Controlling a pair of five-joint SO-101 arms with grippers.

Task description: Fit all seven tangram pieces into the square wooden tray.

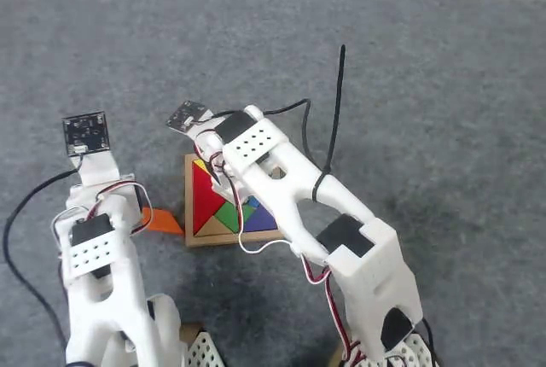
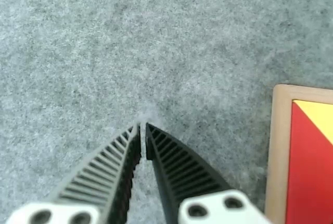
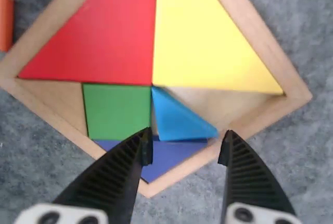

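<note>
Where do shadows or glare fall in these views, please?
High view: a soft shadow darkens the carpet below the tray's lower rim. Right wrist view: the tangram pieces are evenly lit, no glare. Left wrist view: the carpet is evenly lit too.

Wood, paint, plastic and a fuzzy grey cover.
Your tray [image 3: 255, 31] is pale bare wood, smooth and matt; the red triangle [image 3: 104, 36] and yellow triangle [image 3: 203, 41] look painted, smooth with a faint sheen. The table cover [image 2: 156, 41] is rough grey felt-like cloth. Your right gripper [image 3: 187, 141] has matt black ribbed plastic fingers; the arm shells [image 1: 294, 179] are white plastic.
</note>
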